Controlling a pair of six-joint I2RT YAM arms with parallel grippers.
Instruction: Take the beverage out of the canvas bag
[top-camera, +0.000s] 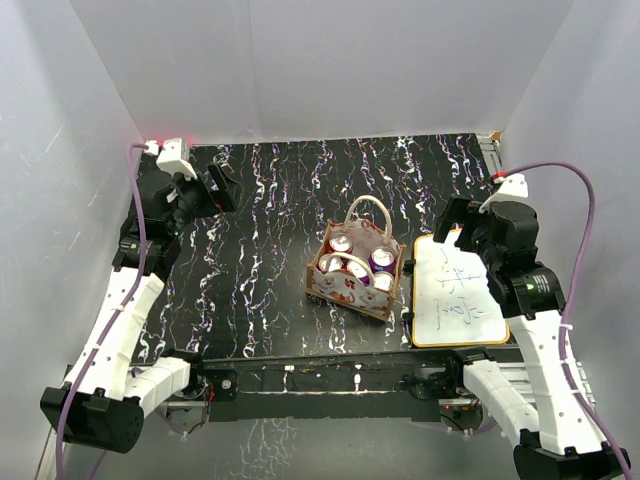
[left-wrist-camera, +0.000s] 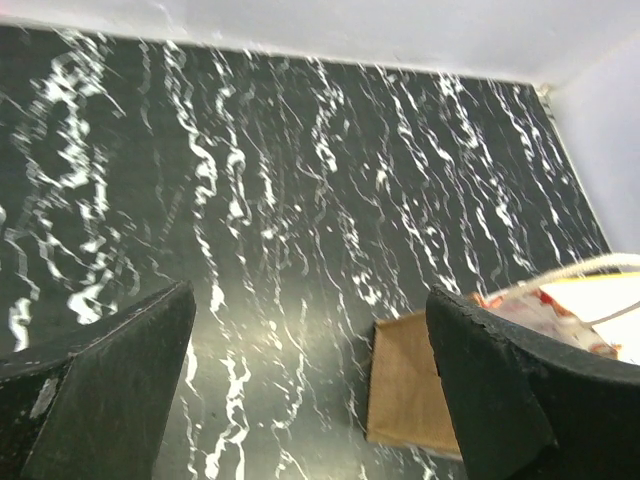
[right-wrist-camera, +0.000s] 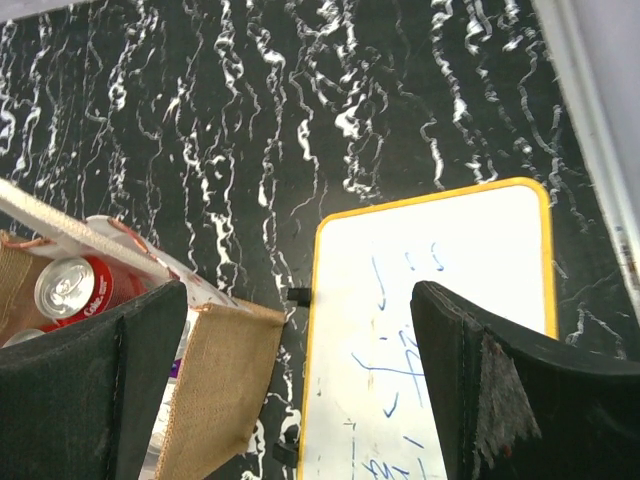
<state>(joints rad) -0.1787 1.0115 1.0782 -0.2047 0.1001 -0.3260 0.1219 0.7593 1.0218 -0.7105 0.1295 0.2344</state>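
- We see the board (top-camera: 458, 290), white with an orange rim and blue scribbles. It lies flat on the table (top-camera: 260, 240), at the right near the front edge.
- Just left of it, the bag (top-camera: 345, 290) stands upright near the table's middle. The cans (top-camera: 383, 259) sit upright inside it, with their tops showing.
- Our right gripper (right-wrist-camera: 300, 300) hovers over the board's far left corner, beside the bag. Its jaws are spread wide and hold nothing.
- Farther back, our left gripper (left-wrist-camera: 310, 320) hangs over the table well left of the bag. Its jaws are likewise apart and hold nothing.
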